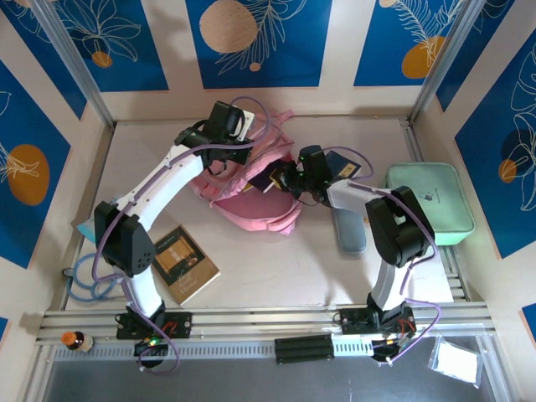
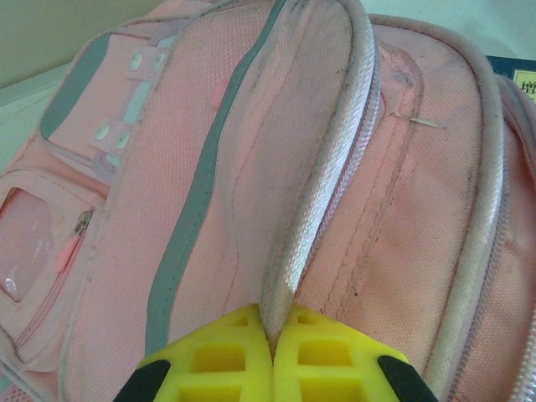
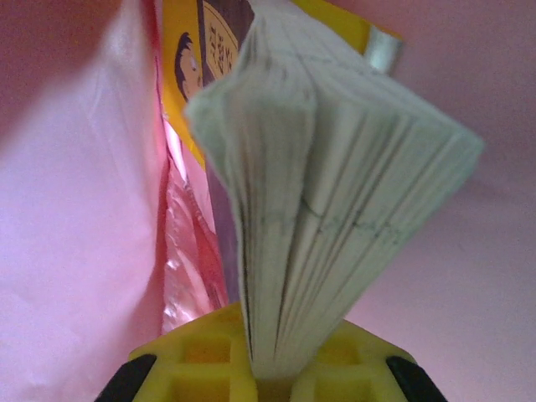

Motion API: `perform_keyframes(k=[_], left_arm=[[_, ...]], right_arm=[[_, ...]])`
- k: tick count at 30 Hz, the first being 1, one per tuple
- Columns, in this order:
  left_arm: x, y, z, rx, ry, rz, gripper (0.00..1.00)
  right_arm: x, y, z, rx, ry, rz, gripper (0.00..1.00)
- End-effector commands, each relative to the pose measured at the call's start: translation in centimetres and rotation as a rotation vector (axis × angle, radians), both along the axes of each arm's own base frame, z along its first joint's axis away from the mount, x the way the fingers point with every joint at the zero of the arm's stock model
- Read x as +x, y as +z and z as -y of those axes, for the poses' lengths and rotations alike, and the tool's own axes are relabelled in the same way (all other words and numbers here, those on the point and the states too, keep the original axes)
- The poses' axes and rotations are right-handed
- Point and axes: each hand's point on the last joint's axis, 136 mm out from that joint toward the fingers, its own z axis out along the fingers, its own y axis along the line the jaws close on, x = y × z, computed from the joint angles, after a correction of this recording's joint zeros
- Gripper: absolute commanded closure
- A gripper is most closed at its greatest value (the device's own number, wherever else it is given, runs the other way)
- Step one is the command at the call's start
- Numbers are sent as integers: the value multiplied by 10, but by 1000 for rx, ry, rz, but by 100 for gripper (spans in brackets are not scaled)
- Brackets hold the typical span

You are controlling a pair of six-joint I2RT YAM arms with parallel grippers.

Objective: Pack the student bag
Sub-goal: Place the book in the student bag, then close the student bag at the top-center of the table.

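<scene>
The pink student bag (image 1: 251,201) lies mid-table with its mouth turned right. My left gripper (image 1: 221,162) is shut on the grey-trimmed rim of an outer pocket of the bag, yellow fingertips (image 2: 218,360) pinching the piping and holding the flap up. My right gripper (image 1: 283,179) is at the bag's mouth, shut on a thick book (image 3: 335,184) by its page edge; the pages fan out above the fingers (image 3: 201,360). Pink lining (image 3: 75,209) surrounds that book, and a yellow cover (image 3: 197,59) shows behind it.
A brown book (image 1: 184,262) lies near the left arm's base. A dark blue book (image 1: 343,162) sits behind the right arm. At right are a grey-blue pouch (image 1: 347,228) and a mint-green case (image 1: 429,201). A small bottle (image 1: 77,340) and a plastic packet (image 1: 458,362) lie at the front edge.
</scene>
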Motion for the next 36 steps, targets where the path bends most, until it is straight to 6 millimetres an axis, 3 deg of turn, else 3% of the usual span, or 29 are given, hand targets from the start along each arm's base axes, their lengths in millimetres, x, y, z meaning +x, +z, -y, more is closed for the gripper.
perform_keyframes(k=[1,7,10,12,14,17,20,25,30,31,36], left_arm=[[3,65,5,-149,-2,148,100],[7,61,1,-167,20,134,100],[9,55,-3,-163,30,123,100],[12,50,-7,-159,43,114,100],[14,45,-13,-153,60,107,100],[19,32,-22,-141,90,89,100],[24,16,-33,-127,127,59,100],[31,-11,-58,-76,212,23,100],[25,-31,-78,-71,262,-7,100],[22,-35,-81,-72,267,-16,97],[-5,-52,-83,-131,272,-89,48]], right_arm=[[15,-5,-19,26,-4,1,100],[44,-7,-41,81,-35,3,96],[51,-9,-55,124,-12,-27,89],[48,-12,-66,170,28,-82,81],[41,-17,-68,179,38,-117,67],[29,-17,-59,171,31,-137,48],[19,-6,-46,149,22,-123,38],[-8,8,-23,93,31,-105,38],[-38,13,8,1,20,-55,38],[-43,13,15,-29,14,-40,38],[-53,21,61,-267,-37,56,34]])
